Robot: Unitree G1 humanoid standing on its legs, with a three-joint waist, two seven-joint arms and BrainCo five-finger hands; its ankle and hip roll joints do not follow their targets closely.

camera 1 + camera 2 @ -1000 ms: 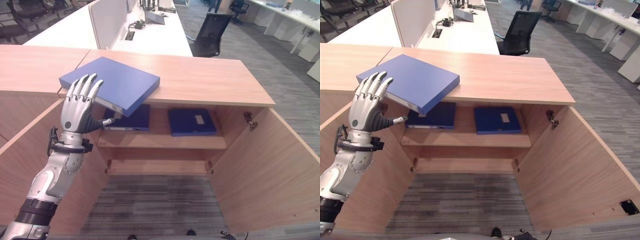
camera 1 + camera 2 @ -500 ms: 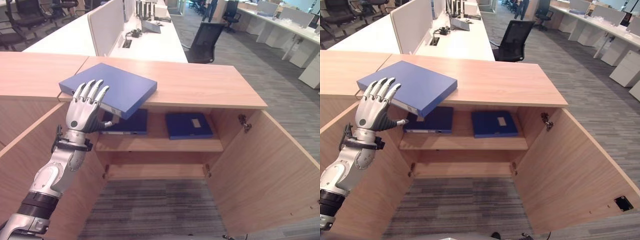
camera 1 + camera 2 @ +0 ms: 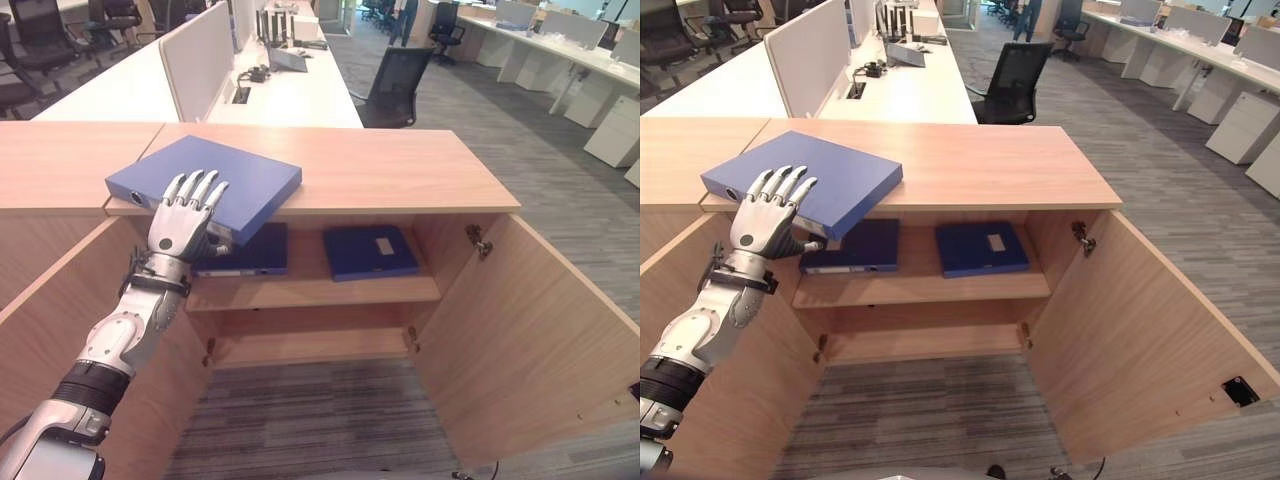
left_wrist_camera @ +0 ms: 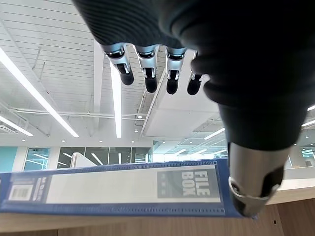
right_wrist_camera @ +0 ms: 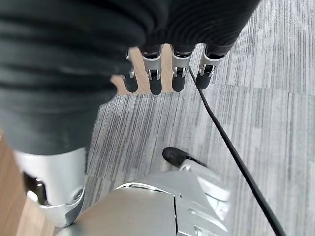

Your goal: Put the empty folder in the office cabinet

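While the blue folder (image 3: 205, 180) lies atop the cabinet (image 3: 400, 170), overhanging its front edge, the left hand (image 3: 183, 215) reaches at its 6 o'clock edge, fingers straight, thumb beneath; I'd clamp firmly before lifting. The right hand (image 5: 167, 73) hangs relaxed, empty.

2 head views look down from above at the open cabinet (image 3: 330, 290), sharing its top and shelf. The left wrist view looks up, close under the folder (image 4: 113, 189); the right wrist view faces the carpet (image 5: 275, 123).

The blue folder (image 4: 113, 189) bears a spine label reading "FILE BOX".
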